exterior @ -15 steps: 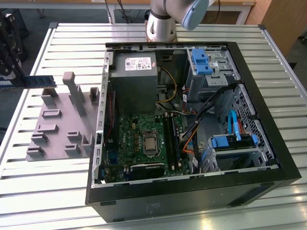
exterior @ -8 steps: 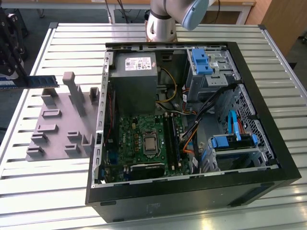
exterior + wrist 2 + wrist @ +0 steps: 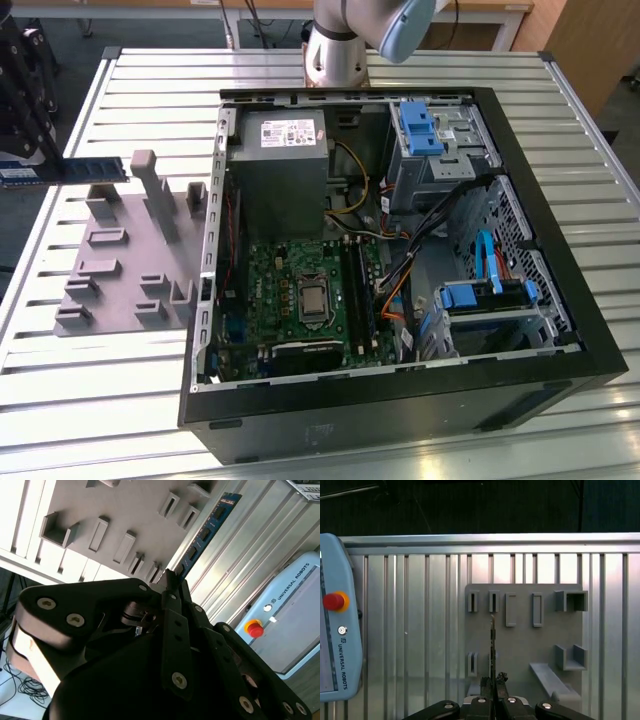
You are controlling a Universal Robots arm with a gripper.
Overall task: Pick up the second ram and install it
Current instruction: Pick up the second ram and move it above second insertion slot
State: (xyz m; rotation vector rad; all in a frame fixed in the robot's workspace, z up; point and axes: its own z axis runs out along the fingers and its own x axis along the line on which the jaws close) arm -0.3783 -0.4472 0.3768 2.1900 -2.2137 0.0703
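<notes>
Slatted metal counter (image 3: 120, 400) with an open computer case (image 3: 400, 425) and a grey fixture tray (image 3: 130, 272). Holds the second ram (image 3: 70, 169) level at upper left of the exterior view, over the tray's edge, with the fingers (image 3: 170, 605) of the gripper (image 3: 494, 679) clamped near its middle.

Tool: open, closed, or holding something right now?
Tool: closed on the memory stick, gripping it near its middle.
</notes>
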